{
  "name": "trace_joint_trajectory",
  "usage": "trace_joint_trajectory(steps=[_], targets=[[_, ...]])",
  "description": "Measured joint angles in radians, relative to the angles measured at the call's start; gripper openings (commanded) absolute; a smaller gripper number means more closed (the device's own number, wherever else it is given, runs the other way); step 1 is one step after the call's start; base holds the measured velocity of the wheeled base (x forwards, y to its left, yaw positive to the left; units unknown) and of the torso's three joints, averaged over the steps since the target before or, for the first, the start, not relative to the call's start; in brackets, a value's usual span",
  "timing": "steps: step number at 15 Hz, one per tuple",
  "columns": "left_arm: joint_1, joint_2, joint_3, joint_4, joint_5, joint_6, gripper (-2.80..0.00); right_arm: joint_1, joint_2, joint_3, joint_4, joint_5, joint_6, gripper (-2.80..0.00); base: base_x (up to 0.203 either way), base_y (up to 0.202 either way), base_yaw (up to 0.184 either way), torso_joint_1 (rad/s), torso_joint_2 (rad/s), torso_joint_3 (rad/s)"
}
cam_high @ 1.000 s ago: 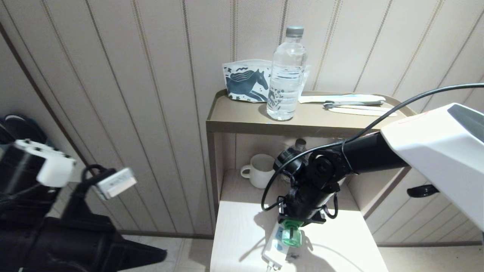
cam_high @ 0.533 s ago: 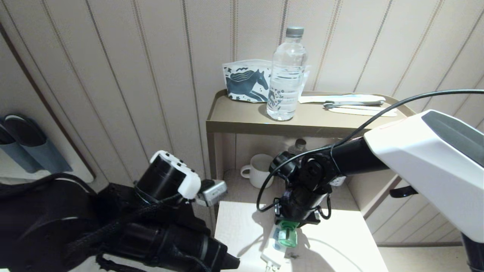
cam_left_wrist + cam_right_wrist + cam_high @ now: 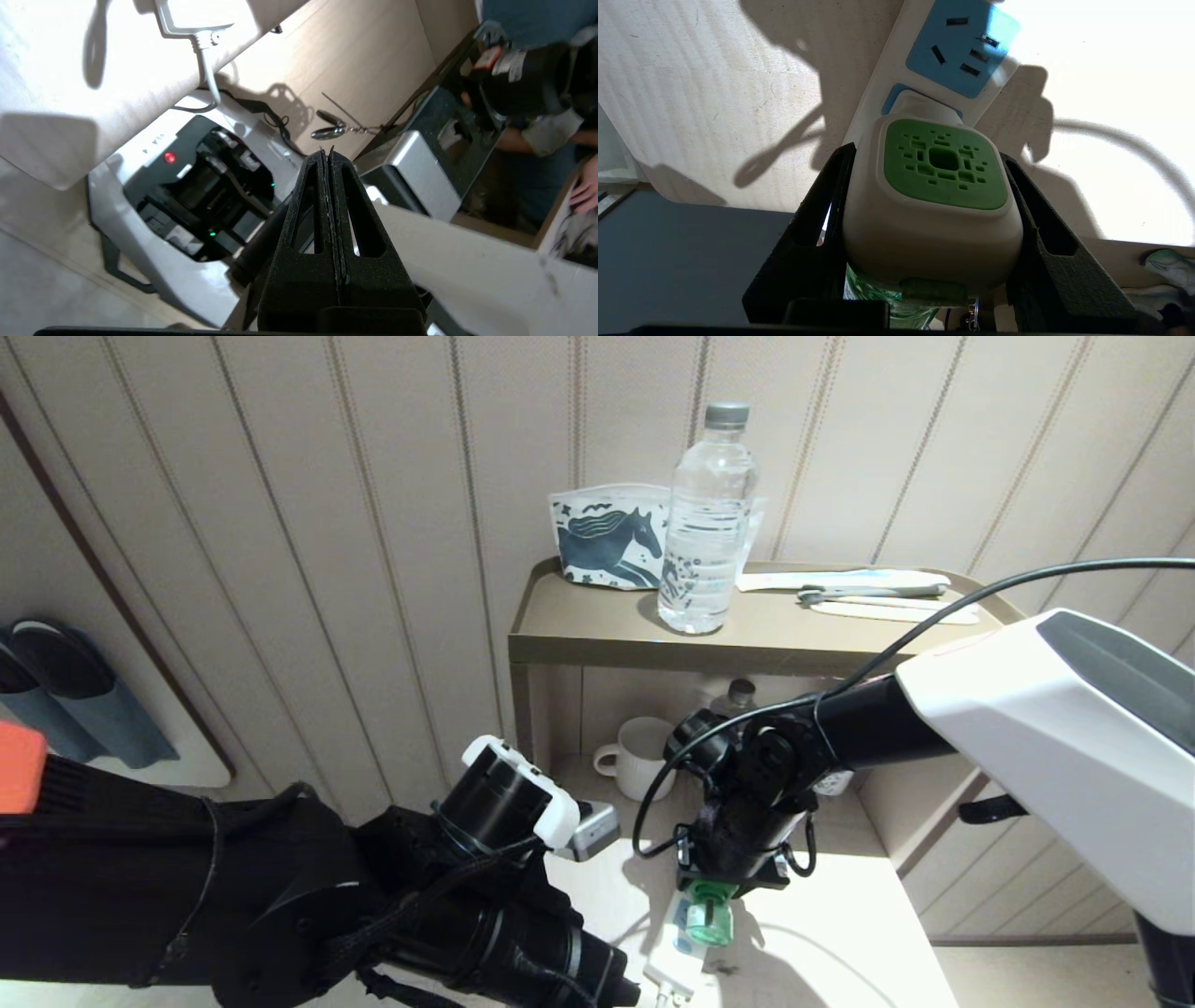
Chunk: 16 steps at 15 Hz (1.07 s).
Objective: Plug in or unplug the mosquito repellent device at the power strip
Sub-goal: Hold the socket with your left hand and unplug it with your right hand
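Fingers of my right gripper (image 3: pixel 931 224) pinch the mosquito repellent device (image 3: pixel 936 196), its plug end seated in the power strip (image 3: pixel 952 56) straight ahead of my fingertips.

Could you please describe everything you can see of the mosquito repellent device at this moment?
The small white plastic mosquito repellent device has a bright green vented top face and a translucent green bottle body. Its plug end meets a pale blue socket face of the long flat white power strip on the pale tabletop. The right gripper clamps it, one black finger against each side.
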<state>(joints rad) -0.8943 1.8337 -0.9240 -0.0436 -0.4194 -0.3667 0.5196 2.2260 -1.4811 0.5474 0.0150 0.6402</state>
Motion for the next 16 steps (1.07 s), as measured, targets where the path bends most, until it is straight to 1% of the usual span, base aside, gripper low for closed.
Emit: trace_joint_trajectory(steps=[1,3,6,9,10,12,13,14,16], targets=[[-0.001,0.011,-0.001,-0.015,0.000,-0.021,-2.80,0.000,0.002,-0.001,0.000,0.007,-0.001,-2.80,0.000,0.000,0.000,0.000,0.00,0.000],[-0.010,0.051,0.002,-0.093,0.006,-0.044,-2.80,-0.002,0.011,-0.014,0.000,0.026,0.000,-2.80,0.000,0.000,0.000,0.000,0.00,0.000],[-0.035,0.114,-0.001,-0.186,0.012,-0.049,-2.80,-0.006,0.021,-0.026,0.001,0.030,0.000,-2.80,0.000,0.000,0.000,0.000,0.00,0.000],[-0.062,0.174,-0.040,-0.221,0.024,-0.049,-2.80,-0.016,0.027,-0.033,0.001,0.035,0.004,-2.80,0.000,0.000,0.000,0.000,0.00,0.000],[-0.077,0.198,-0.054,-0.228,0.045,-0.049,-2.80,-0.019,0.029,-0.035,0.000,0.035,0.004,-2.80,0.000,0.000,0.000,0.000,0.00,0.000],[-0.112,0.241,-0.067,-0.256,0.123,-0.048,-2.80,-0.023,0.036,-0.041,-0.001,0.034,0.005,-2.80,0.000,0.000,0.000,0.000,0.00,0.000],[-0.126,0.260,-0.070,-0.276,0.171,-0.048,-2.80,-0.029,0.038,-0.045,-0.001,0.034,0.005,-2.80,0.000,0.000,0.000,0.000,0.00,0.000],[-0.137,0.279,-0.069,-0.302,0.241,-0.048,-2.80,-0.033,0.040,-0.047,-0.002,0.035,0.005,-2.80,0.000,0.000,0.000,0.000,0.00,0.000],[-0.144,0.298,-0.062,-0.324,0.317,-0.049,-2.80,-0.036,0.043,-0.049,-0.002,0.038,0.006,-2.80,0.000,0.000,0.000,0.000,0.00,0.000]])
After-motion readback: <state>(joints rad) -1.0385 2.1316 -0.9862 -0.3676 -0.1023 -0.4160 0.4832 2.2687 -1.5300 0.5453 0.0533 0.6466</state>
